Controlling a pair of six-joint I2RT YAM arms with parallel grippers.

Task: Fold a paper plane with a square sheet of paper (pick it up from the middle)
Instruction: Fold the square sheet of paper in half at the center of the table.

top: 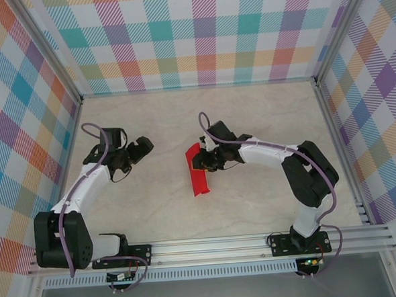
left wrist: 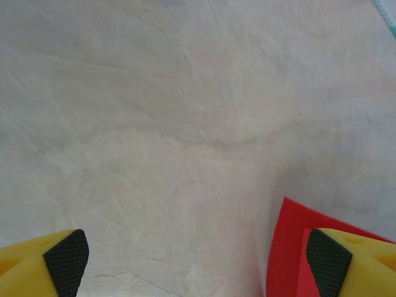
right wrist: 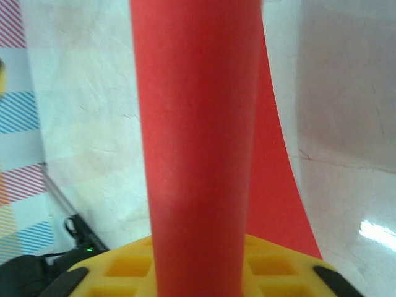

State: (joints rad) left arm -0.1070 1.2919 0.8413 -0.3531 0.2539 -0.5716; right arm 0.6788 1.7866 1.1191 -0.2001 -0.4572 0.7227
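The red sheet of paper (top: 199,178), already creased into a long narrow strip, lies at about the table's (top: 263,111) middle, running from the centre toward the near edge; the right gripper (top: 201,163) sits over its far half with the jaws drawn narrow on it, and the right wrist view shows the paper bowing up from between the yellow fingers, so it looks pinched and lifted at that end; the left gripper (top: 146,146) hangs wide and holding nothing, left of the strip, with one red corner just beside its right fingertip (left wrist: 328,263); the step in hand seems to be a fold along the strip; next, the left arm likely must press the crease while the right holds.
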